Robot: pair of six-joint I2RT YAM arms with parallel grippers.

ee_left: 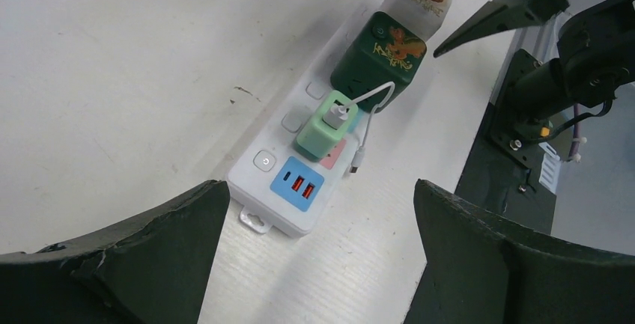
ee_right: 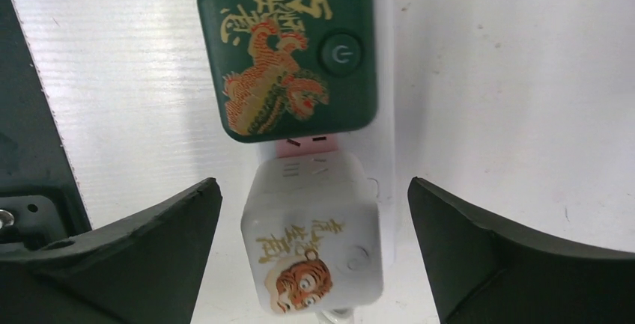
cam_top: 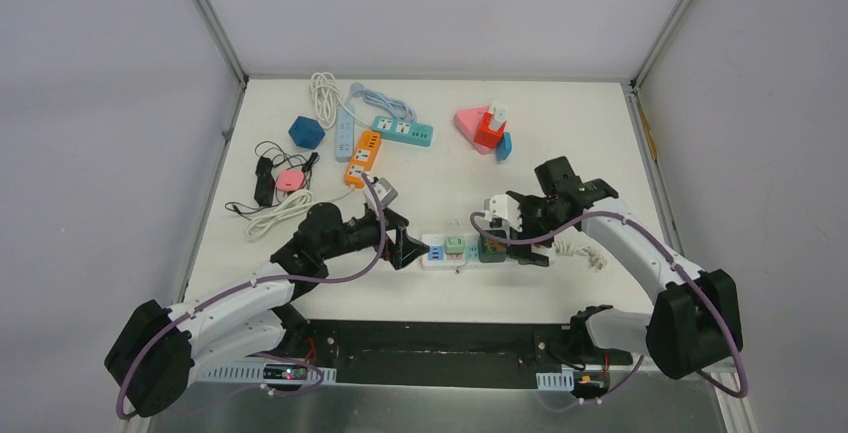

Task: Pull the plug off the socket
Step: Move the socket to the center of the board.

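Right end effector [ee_right: 313, 183] wide, straddling white tiger plug [ee_right: 314, 242], no contact | left end effector [ee_left: 320, 186] wide, by left end of power strip [ee_left: 251, 185] | plug on strip's right end, middle of worktop [cam_top: 440, 168] | we reckon pre-grasp; next: pinch plug, pull straight up

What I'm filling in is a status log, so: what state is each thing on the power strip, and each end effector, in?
White power strip: lying flat, adapters on it.
Mint green charger: plugged in, white cable attached.
Dark green tiger-print cube adapter: seated on the strip.
White tiger-print cube adapter: between the right fingers, untouched; seated or loose, cannot tell.
Left end effector: open, empty.
Right end effector: open, empty.
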